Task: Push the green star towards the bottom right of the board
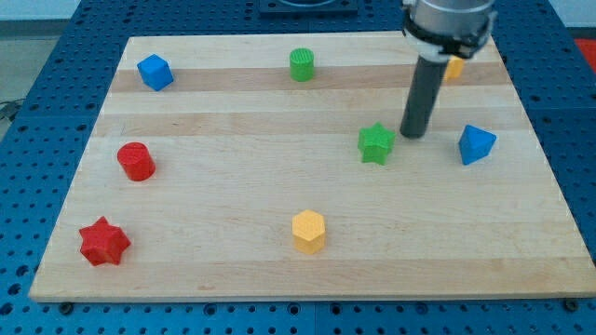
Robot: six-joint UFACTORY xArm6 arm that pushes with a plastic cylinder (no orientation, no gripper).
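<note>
- my tip (412, 135) rests on the wooden board (279, 251), in the upper right part of the view, at the lower end of the dark rod (424, 93).
- the green star (376, 143) lies just beside my tip, on the view's left and very slightly lower; whether the two touch i cannot tell, the gap is too fine to read.
- the green star sits right of the board's centre, a little above the middle line.
- there are no fingers here to spread or pinch: the rod ends plainly, and it holds nothing.
- the blue block (476, 144), an angular shape, lies to the view's right of my tip, apart from it, near the board's right edge.
- my tip stands between the green star and that blue block, nearer the star.
- a yellow block (453, 68) peeks out behind the rod's upper body near the view's top right; its shape is mostly hidden.
- the green cylinder (302, 64) stands near the top edge, well apart from the star.
- the blue cube (155, 72) lies at the view's top left.
- the red cylinder (136, 161) sits at the left, and the red star (102, 242) lies below it near the bottom left corner.
- the yellow hexagonal block (308, 230) lies toward the view's bottom, near the middle, well below the green star.
</note>
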